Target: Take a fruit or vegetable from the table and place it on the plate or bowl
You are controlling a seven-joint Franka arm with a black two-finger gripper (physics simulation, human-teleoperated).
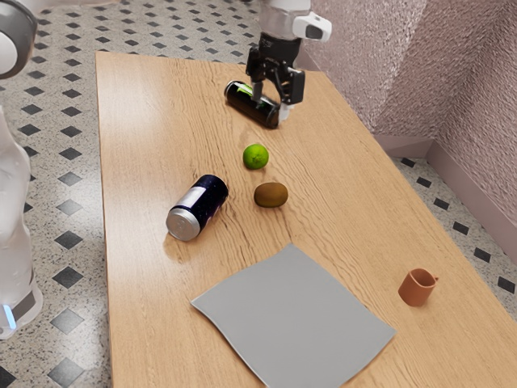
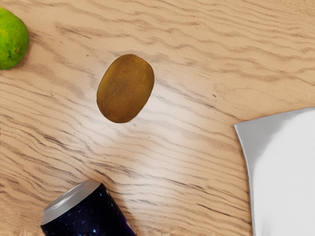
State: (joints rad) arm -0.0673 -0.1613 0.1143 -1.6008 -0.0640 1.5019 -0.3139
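Hidden/cut off: in the exterior view the black two-finger gripper [image 1: 271, 99] hangs in front of a black can with a green mark [image 1: 242, 95] lying on its side at the table's far end. It covers part of the can's right half. Fingers stand apart, jaws open, nothing clamped between them. Can't tell if the tips touch the can. The arm's upper links run off the top edge.

In the wrist view the green lime [image 2: 11, 38] is cut by the frame edge, as are the dark blue can with a silver lid [image 2: 86, 211] and the grey sheet [image 2: 285, 172].

Task things: the brown oval kiwi [image 1: 271, 195] lies on bare wood mid-table. It has a dull, finely speckled skin and a smooth egg outline [image 2: 125, 88]. It touches nothing. The lime [image 1: 256, 156] sits just beyond it toward the gripper, round and glossy, apart from the kiwi. The dark blue can [image 1: 198, 207] lies on its side near the kiwi, toward the exterior view's left, lid end facing the camera.

The flat grey square sheet [image 1: 295, 319] lies at the near end, matte, thin, with slightly wavy edges and nothing on it. It is well apart from both fruits.

Rest: light wooden table [image 1: 145, 323] with a strong wavy grain. A small terracotta cup [image 1: 418, 286] stands upright near the exterior view's right edge.
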